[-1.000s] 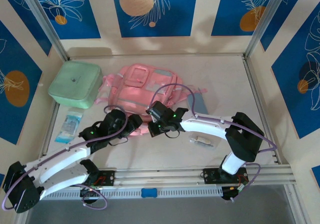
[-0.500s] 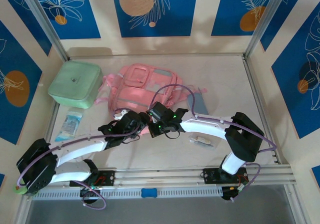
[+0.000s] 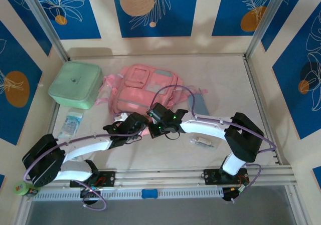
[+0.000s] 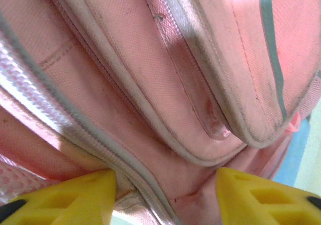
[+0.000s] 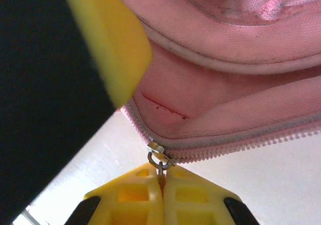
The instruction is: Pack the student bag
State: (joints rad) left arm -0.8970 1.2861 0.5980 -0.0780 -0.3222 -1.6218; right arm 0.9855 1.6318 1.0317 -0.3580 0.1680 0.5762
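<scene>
Pale tabletop [image 3: 225,84] between cream walls [image 3: 202,14] with blue, orange-spotted leaf panels [image 3: 170,14].

Pink bag [image 3: 145,87], mint-grn box [image 3: 75,83].

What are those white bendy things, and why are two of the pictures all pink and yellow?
The white bendy things are two robot arms, the left arm and the right arm, bolted to a table. The big picture is from a camera above. The other two come from small cameras on the wrists, so they look very close up. The yellow bits are the jaws. On the table lie a pink backpack, a mint-green box, a little blue-and-white packet, a grey-blue case and a small white thing. The right jaws are shut on the backpack's zip puller. The left jaws stand apart, close to the pink cloth, gripping nothing I can see.
</scene>
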